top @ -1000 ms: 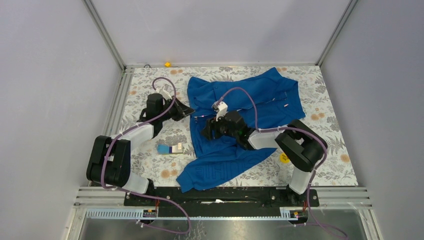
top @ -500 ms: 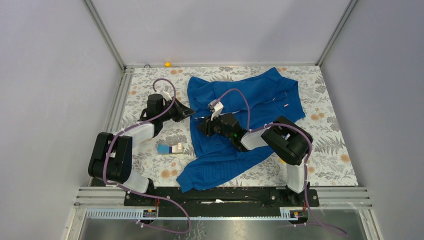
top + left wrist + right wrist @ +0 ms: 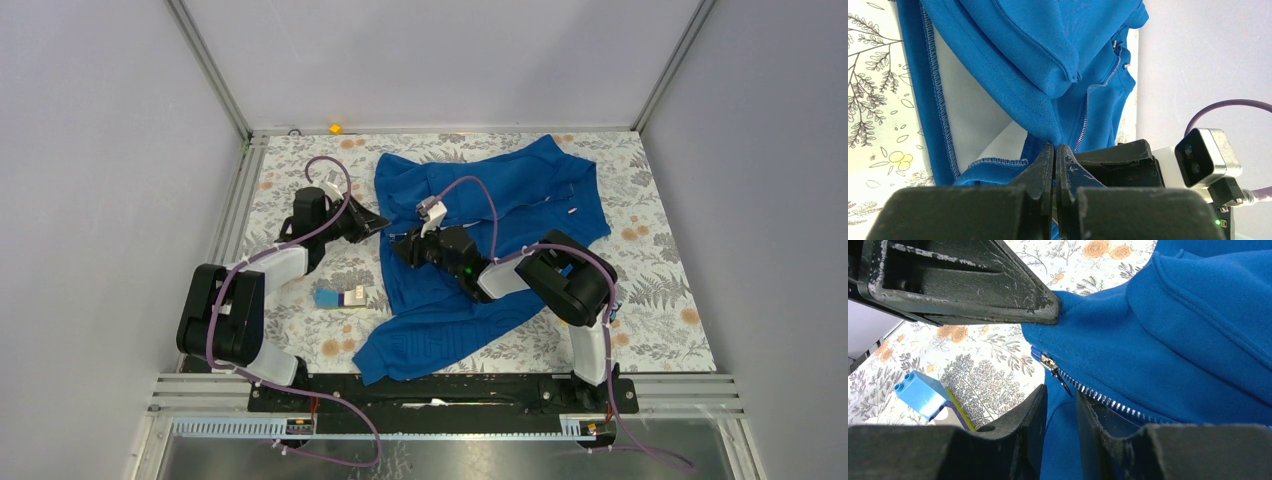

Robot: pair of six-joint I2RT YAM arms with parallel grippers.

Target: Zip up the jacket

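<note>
Moved: right gripper [image 3: 404, 248] has slid left across the jacket [image 3: 520, 190] toward its left front edge, and that arm's elbow has swung in behind it. The fingers have also drawn closer together. Left arm and jacket lie as before.
Jacket: spread over the middle of the table [image 3: 660, 270], reaching from close to the far edge down to a fold that trails toward the near edge.
Left gripper [image 3: 1054, 148]: fingers pressed together. In the right wrist view I see its tip meeting a corner of the jacket's left edge, with the fabric drawn up to it, so it is pinching the jacket there.
Right gripper: fingers stand a narrow gap apart, low over the zipper [image 3: 1108, 402].
Pull tab [image 3: 1064, 382]: hangs from the slider [image 3: 1048, 361], right at the mouth of that gap.
Grip: I can tell from my wrist view that the pads do not yet press on the tab.
Block [image 3: 328, 298]: blue with a pale piece joined to it, on the table's left half, just off the jacket's left edge and apart from both grippers.
Far edge: a small yellow object [image 3: 335, 128] sits there.
</note>
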